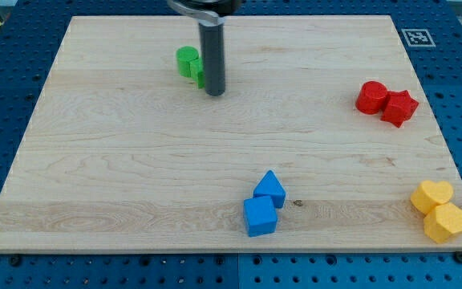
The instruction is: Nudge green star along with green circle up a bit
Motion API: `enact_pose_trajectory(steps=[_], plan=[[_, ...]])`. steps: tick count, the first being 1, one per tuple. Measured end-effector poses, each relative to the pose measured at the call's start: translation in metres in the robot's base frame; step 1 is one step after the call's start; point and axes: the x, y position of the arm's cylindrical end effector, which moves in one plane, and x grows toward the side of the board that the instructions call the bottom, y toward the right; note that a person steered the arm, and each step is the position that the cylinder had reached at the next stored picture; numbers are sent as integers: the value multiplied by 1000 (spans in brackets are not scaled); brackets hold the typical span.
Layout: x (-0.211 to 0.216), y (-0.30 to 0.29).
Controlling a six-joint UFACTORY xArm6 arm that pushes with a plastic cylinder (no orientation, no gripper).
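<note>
A green circle block (pixel 187 59) sits near the view's top, left of centre, on the wooden board (pixel 119 160). A second green block, the star (pixel 200 77), lies just right of and below it; the rod hides most of it, so its shape is hard to make out. My tip (pixel 215 93) rests on the board touching or almost touching the star's lower right side. The dark rod rises from there to the view's top edge.
A red circle (pixel 370 96) and a red star (pixel 399 107) sit together at the right. A blue triangle block (pixel 269 189) and a blue cube (pixel 260 216) lie at bottom centre. Two yellow blocks (pixel 438 209) sit at the bottom right corner.
</note>
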Motion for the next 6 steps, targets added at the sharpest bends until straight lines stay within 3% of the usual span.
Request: enact_pose_trajectory(steps=[2,6], plan=[[-2,30],[-56,3]])
